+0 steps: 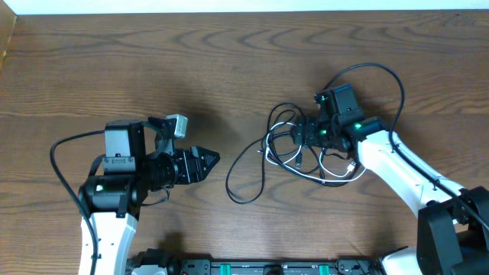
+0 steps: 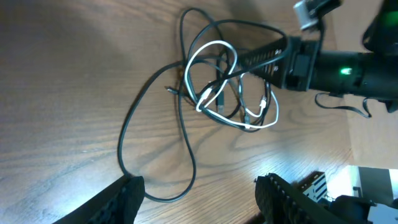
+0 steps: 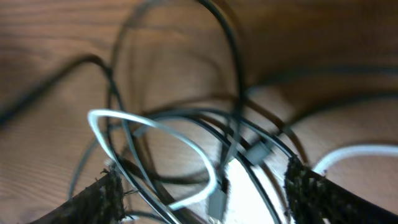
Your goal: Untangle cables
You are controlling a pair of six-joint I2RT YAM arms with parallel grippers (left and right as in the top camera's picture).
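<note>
The cables lie in one tangle (image 1: 294, 153) right of the table's centre. A long black cord (image 1: 233, 187) loops out to the left, and a white cord (image 1: 336, 179) curls along the tangle's lower right. My right gripper (image 1: 302, 134) is low over the tangle and open. In the right wrist view its fingers (image 3: 202, 193) straddle black strands, the white cord (image 3: 155, 124) and a small grey plug (image 3: 217, 199). My left gripper (image 1: 210, 160) is open and empty, left of the tangle. In its wrist view the fingers (image 2: 199, 199) sit just short of the black loop (image 2: 124, 149) and white cord (image 2: 214, 45).
The wooden table (image 1: 114, 69) runs to a white edge at the back. The right arm's own thick black cable (image 1: 390, 76) arcs above its wrist. The left arm's camera mount (image 1: 177, 124) sits beside its gripper.
</note>
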